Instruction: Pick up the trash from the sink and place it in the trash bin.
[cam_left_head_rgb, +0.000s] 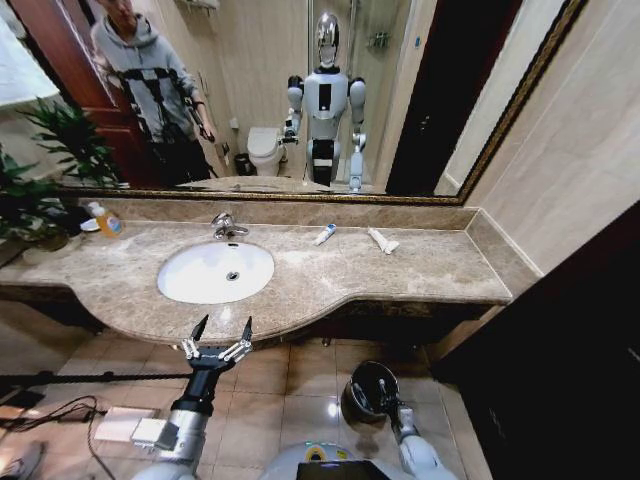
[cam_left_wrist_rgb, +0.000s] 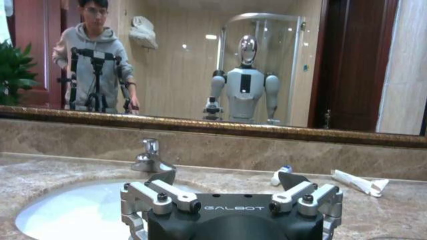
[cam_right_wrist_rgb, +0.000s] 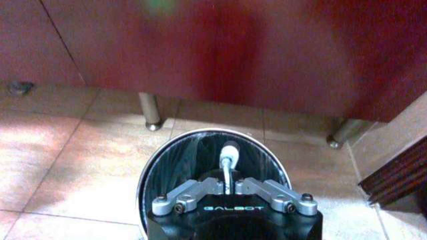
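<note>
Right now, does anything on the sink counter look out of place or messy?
Yes. Two tubes lie loose on the marble counter right of the faucet: a small white tube with blue print and a longer white tube, both askew near the mirror. The basin looks clean. The right gripper holds a white tube over the bin.

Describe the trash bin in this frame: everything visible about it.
The trash bin is a small round black bucket with a shiny dark rim, standing upright on the tiled floor below the marble counter, in front of the dark red cabinet. The right gripper hangs over its open mouth with its fingers closed on a small white tube, held above the bin's dark inside. From the head view the bin sits to the robot's right.
</note>
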